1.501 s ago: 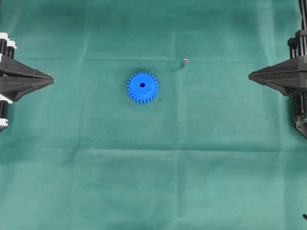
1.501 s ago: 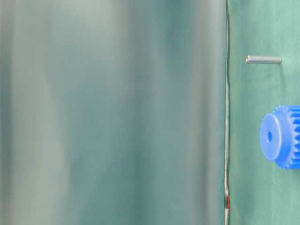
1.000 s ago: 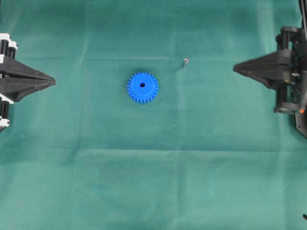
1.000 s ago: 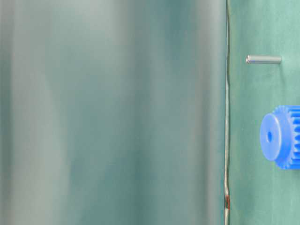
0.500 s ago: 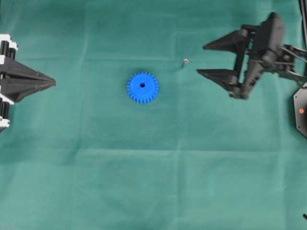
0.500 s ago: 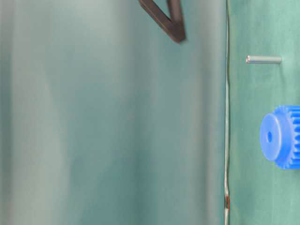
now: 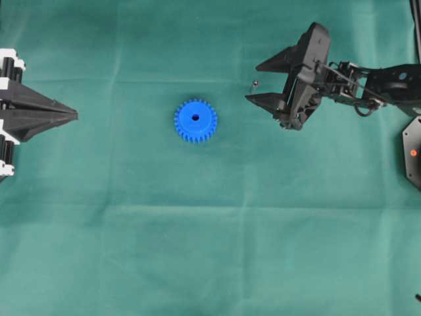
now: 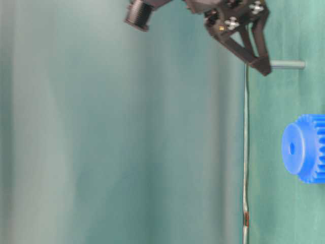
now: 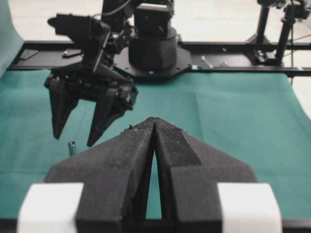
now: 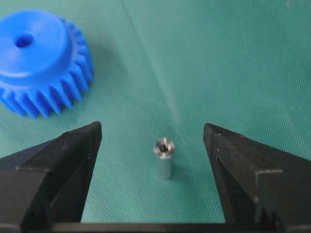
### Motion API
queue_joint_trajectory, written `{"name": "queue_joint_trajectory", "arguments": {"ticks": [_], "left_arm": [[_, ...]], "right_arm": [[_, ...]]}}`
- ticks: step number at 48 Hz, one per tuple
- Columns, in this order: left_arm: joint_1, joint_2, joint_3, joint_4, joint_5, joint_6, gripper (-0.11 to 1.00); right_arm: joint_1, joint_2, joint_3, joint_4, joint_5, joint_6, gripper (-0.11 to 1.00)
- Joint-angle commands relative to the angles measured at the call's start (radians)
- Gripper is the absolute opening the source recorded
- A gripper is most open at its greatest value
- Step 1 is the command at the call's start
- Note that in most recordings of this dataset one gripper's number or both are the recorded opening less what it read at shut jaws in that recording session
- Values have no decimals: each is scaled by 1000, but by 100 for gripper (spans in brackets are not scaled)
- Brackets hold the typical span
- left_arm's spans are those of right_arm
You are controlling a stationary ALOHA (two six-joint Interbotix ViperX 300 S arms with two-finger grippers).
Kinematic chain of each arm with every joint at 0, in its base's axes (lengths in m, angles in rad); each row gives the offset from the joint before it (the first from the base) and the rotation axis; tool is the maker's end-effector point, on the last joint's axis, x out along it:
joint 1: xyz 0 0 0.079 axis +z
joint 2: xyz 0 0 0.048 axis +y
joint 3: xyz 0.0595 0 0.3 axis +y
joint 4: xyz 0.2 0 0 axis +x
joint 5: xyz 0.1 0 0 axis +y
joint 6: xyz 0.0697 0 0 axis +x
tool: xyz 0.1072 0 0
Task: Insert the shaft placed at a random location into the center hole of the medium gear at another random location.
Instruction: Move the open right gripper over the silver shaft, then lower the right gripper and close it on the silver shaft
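**Open end effector poised at the shaft**

On our green tabletop (image 7: 197, 250), our right end effector (image 7: 254, 83) hangs spread wide, upper right. Our left end effector (image 7: 74, 116) sits clenched, far left. The medium gear (image 7: 195, 120) lies center; the shaft (image 10: 164, 158) stands upright between the spread fingers, untouched.

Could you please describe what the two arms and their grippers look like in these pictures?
Both are matte black. The left gripper has long wedge-shaped fingers tapering to a point, with white blocks behind them. The right gripper has the same pointed black fingers, a boxy black wrist with silver screws and thin cables running along the arm. A small orange dot marks a black plate beside it.
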Motion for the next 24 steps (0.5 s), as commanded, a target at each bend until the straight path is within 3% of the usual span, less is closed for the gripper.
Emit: {"name": "queue_joint_trajectory", "arguments": {"ticks": [1, 16, 20, 24], "left_arm": [[0, 8, -18, 3, -2, -2, 0], [2, 6, -18, 3, 11, 0, 0], [0, 8, -18, 3, 15, 0, 0], [0, 8, -18, 3, 20, 0, 0]], "right_arm": [[-3, 17, -20, 5, -25, 5, 86], [-3, 29, -20, 5, -26, 6, 82], [-3, 29, -18, 5, -26, 6, 71], [-3, 29, -17, 5, -25, 5, 50]]}}
